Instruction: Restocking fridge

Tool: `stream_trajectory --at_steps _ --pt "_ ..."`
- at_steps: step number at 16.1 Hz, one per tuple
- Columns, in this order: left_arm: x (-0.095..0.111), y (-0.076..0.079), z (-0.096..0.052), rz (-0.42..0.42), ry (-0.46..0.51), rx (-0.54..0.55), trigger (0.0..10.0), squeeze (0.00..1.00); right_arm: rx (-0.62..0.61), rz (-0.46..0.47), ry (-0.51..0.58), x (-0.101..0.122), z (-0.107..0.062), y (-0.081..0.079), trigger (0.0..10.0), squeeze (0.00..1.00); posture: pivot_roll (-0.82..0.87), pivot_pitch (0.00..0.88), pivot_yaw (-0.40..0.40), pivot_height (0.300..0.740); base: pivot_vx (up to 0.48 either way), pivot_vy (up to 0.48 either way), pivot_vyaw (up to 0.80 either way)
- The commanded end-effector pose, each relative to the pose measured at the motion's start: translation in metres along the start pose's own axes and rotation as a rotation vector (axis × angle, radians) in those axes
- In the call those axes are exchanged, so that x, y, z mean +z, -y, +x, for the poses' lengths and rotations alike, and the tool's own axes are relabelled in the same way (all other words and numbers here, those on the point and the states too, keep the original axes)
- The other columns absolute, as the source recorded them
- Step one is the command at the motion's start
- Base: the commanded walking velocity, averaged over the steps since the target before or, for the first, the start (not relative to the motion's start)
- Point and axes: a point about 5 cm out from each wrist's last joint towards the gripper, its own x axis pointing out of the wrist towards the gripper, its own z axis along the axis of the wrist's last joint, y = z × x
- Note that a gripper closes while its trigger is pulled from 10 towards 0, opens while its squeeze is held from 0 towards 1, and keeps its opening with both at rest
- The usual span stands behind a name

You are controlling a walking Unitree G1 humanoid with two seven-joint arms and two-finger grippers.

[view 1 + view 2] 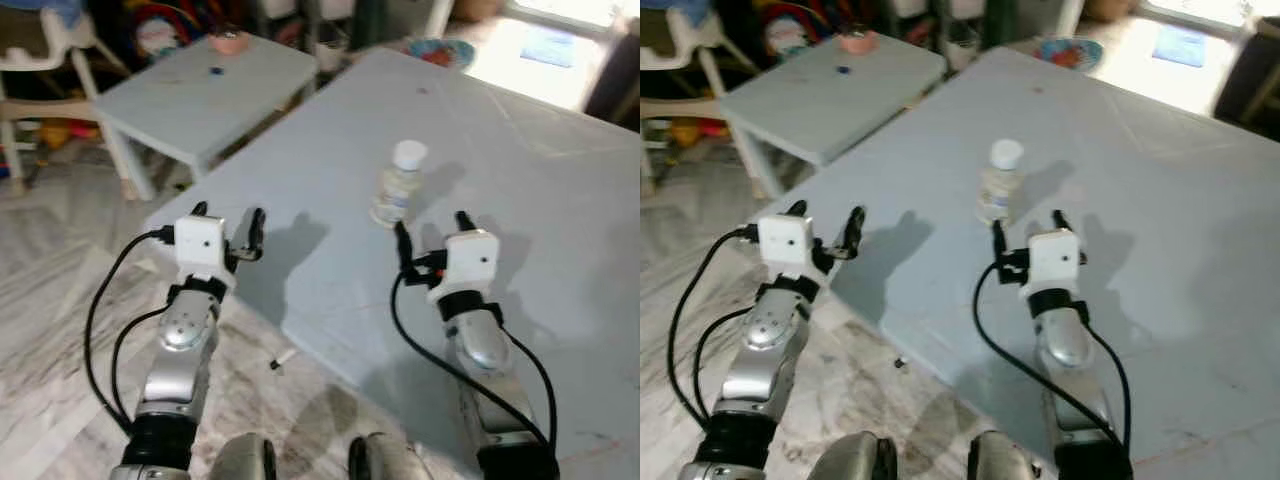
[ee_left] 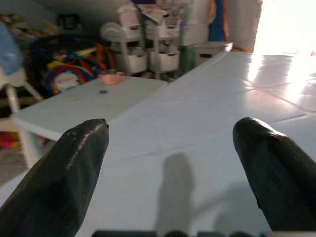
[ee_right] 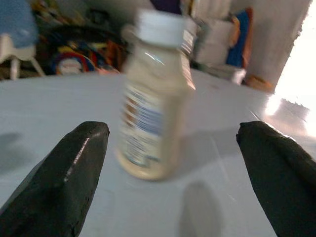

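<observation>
Bottle (image 1: 401, 185) before spread right gripper (image 1: 432, 232)

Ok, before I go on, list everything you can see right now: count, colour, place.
bottle: one, pale cream with a white cap and a label, upright on the big table just ahead of the right gripper
big table: one, light grey-blue, in front of the robot
small table: one, light grey-blue, beyond the big table on the robot's left
pink bowl: one, on the small table's far side
small blue item: one, on the small table, too small to identify
white chair: one, far left
floor: pale marble pattern
left gripper: black fingers open, at the big table's near corner
right gripper: black fingers open, in front of the bottle, not touching it
</observation>
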Motion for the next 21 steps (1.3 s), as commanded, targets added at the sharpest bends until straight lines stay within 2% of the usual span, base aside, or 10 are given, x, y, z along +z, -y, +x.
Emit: stream_trajectory --at_steps 1,3,6,10,13,21 --pt "0.001 0.002 0.000 -0.001 0.005 -0.005 10.0 0.00 0.009 -0.015 0.022 0.004 0.002 0.001 10.0 0.00 -0.01 0.103 0.015 0.740 0.000 0.000 0.00" --pt "0.002 0.006 0.001 -0.005 0.008 -0.012 10.0 0.00 0.038 -0.032 0.056 0.011 0.010 0.001 10.0 0.00 -0.01 0.101 0.016 0.740 0.000 0.000 0.00" --pt "0.003 0.011 0.000 -0.008 0.013 -0.040 10.0 0.00 0.047 -0.080 0.106 0.021 0.029 0.009 10.0 0.00 0.00 0.099 0.017 0.740 0.000 0.000 0.00" --pt "0.002 0.010 -0.001 -0.002 0.007 -0.034 10.0 0.00 0.080 -0.083 0.135 0.030 0.052 0.014 10.0 0.00 0.01 0.104 0.019 0.740 0.000 0.000 0.00" --pt "0.002 0.007 -0.002 0.006 0.004 -0.032 10.0 0.00 0.120 -0.079 0.156 0.038 0.070 0.010 10.0 0.00 0.02 0.111 0.025 0.740 0.000 0.000 0.00" --pt "0.001 0.005 -0.006 0.016 -0.009 -0.036 10.0 0.00 0.102 -0.051 0.163 0.043 0.091 0.012 10.0 0.00 0.04 0.125 0.031 0.740 0.000 0.000 0.00"
